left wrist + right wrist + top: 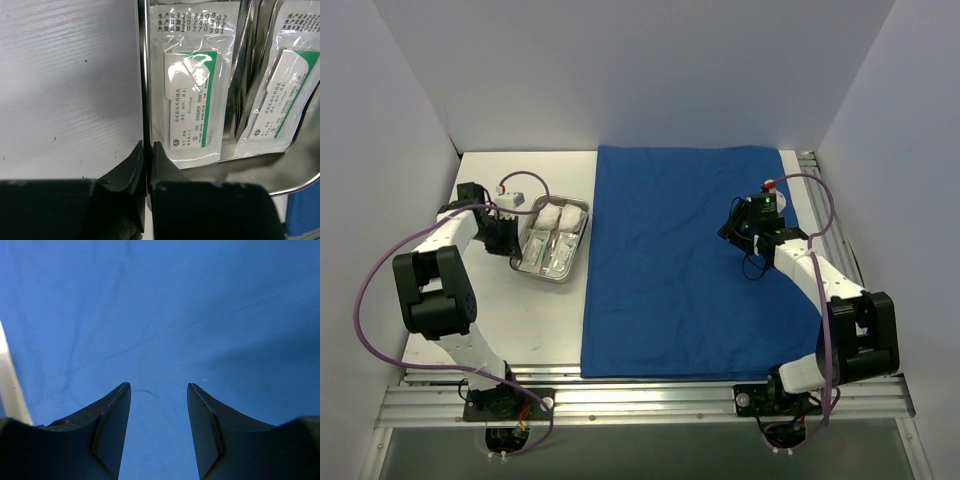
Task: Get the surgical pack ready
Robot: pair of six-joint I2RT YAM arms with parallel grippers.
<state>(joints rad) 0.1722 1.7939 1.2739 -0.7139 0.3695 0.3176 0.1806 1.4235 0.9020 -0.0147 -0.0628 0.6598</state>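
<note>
Left hand (147,148): was pinched tight on the steel tray (142,60) rim. Right hand (159,387): stood half spread, holding nothing, blue drape (165,305) beneath it.

Right sachet (286,95) cut off at edge, instruments (250,60) beside it mostly hidden, tray (299,183) cropped at top

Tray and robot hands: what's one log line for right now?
left gripper: shut on steel tray rim | right gripper: open above blue drape | steel tray: left of blue drape, sachets inside
</note>
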